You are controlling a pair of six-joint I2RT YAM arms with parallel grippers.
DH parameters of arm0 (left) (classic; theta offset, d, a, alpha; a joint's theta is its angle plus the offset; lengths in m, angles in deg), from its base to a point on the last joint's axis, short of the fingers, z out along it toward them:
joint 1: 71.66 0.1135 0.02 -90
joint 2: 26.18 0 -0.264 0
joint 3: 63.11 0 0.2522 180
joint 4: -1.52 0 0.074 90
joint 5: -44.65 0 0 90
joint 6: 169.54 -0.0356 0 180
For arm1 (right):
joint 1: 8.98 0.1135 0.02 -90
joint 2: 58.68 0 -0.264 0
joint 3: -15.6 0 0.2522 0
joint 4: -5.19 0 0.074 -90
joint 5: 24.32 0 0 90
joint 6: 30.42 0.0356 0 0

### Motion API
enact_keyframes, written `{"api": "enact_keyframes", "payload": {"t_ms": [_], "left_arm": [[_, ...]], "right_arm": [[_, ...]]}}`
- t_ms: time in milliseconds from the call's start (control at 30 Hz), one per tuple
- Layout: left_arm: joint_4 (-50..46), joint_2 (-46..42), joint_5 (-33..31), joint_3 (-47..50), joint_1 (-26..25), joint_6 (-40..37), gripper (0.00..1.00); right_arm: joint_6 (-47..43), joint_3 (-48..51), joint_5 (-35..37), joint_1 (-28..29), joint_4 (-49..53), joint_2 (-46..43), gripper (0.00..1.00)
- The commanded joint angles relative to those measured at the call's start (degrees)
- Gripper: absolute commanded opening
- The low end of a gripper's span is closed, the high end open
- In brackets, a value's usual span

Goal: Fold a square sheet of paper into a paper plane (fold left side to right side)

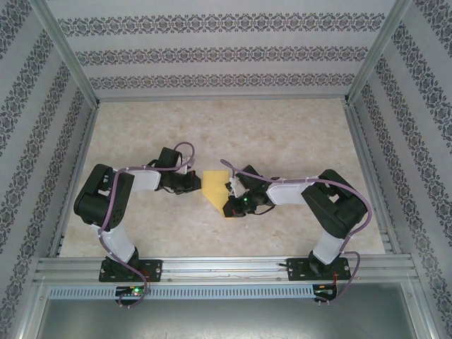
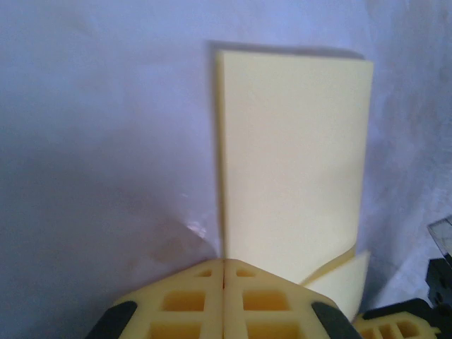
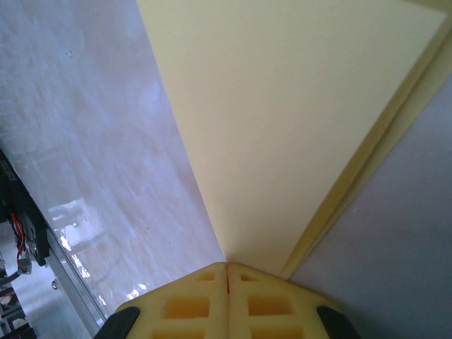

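With the left gripper [image 2: 224, 265] and right gripper [image 3: 227, 267] both closed at corners of the paper [image 2: 293, 155], uneven pulling could skew its layers or tear it.

I'm working a lab robot cell. Marble-look tabletop [image 1: 282, 134] boxed by aluminium posts [image 1: 67, 60], patterned wallpaper panels [image 1: 212, 53] behind and either side of it. Slotted rail [image 1: 226, 267] at its near edge carries left arm base [image 1: 131, 270] and right arm base [image 1: 318, 267].
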Motion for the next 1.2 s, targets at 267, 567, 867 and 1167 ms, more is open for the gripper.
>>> {"api": "enact_keyframes", "payload": {"t_ms": [267,567,867,1167], "left_arm": [[-2.96,-11.65,4.70,2.05,-3.64,-4.76,0.06],[1.03,-6.18,4.60,2.31,-9.57,-2.87,0.06],[-1.11,-1.18,-1.87,1.20,-9.74,-3.71,0.05],[-3.56,-0.29,-6.74,2.79,-10.09,-0.94,0.01]], "right_arm": [[-0.62,3.03,9.13,0.30,7.50,3.42,0.00],[-0.57,3.19,9.20,0.17,7.27,3.94,0.00],[0.01,2.03,7.39,0.42,6.82,2.42,0.00],[1.81,-3.15,3.39,0.77,5.66,-0.67,0.00]]}}
